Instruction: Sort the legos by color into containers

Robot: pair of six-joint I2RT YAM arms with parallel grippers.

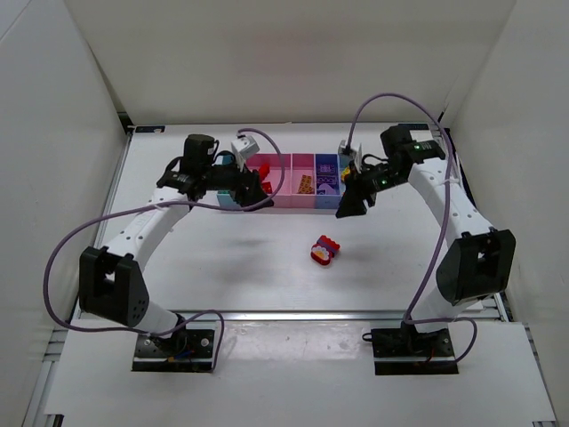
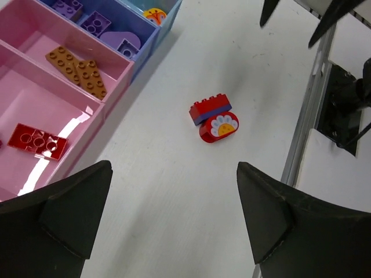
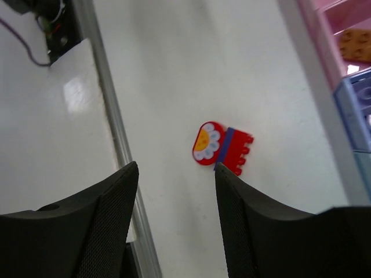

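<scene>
A red lego cluster (image 1: 324, 252) lies alone on the white table: a studded red brick with a thin purple layer (image 2: 210, 110), joined to a rounded red piece with a white flower face (image 3: 206, 143). The containers (image 1: 293, 208) stand in a row behind it. They hold a red brick (image 2: 36, 141) in a pink bin, orange bricks (image 2: 78, 69) in the neighbouring pink bin and purple bricks (image 2: 95, 23) in a blue bin. My left gripper (image 2: 174, 171) hovers open by the pink bins (image 1: 252, 188). My right gripper (image 3: 175, 174) hangs above the table near the cluster, jaws apart and empty (image 1: 348, 209).
A metal rail (image 3: 119, 145) runs along the table's near edge, with the arm bases (image 1: 173, 342) beyond it. White walls enclose the table on the left, back and right. A yellow-orange piece (image 2: 153, 14) lies in the light blue end bin.
</scene>
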